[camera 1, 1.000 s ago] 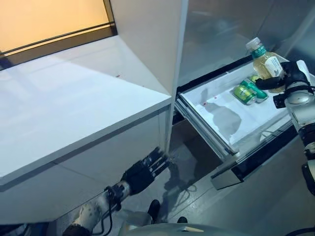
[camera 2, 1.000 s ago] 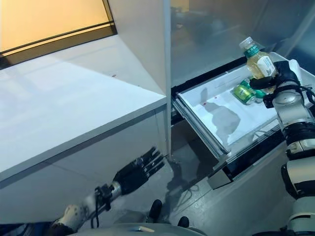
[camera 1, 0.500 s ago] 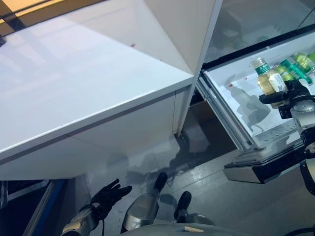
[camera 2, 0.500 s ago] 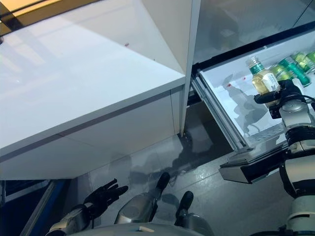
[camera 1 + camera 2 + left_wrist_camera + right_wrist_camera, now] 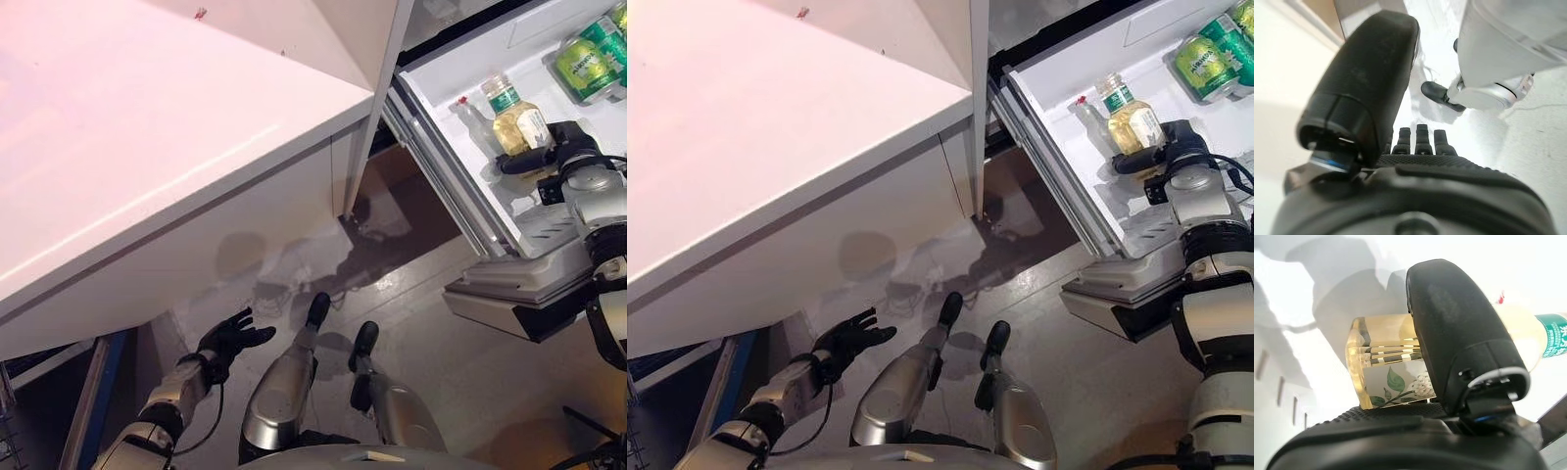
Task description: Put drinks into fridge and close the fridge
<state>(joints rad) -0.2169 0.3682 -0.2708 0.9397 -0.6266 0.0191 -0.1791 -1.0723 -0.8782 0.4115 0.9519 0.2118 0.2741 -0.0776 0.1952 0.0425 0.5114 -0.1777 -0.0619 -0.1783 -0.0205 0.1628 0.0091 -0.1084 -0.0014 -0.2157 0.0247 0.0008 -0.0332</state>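
Observation:
A clear bottle of yellow drink with a green neck band and white label stands upright in the white fridge drawer at the upper right. My right hand is shut on the bottle, thumb across its front. Green cans lie further back in the drawer. My left hand hangs low at the lower left above the grey floor, open and holding nothing; its straight fingers show in the left wrist view.
A large white counter fills the upper left, its corner next to the pulled-out drawer. The drawer's dark front panel juts out at the right. A blue strip runs along the floor at the lower left.
The camera has tilted down, shifting the whole scene. My right hand stays shut on the bottle, now lower inside the drawer. My left hand remains open near the floor.

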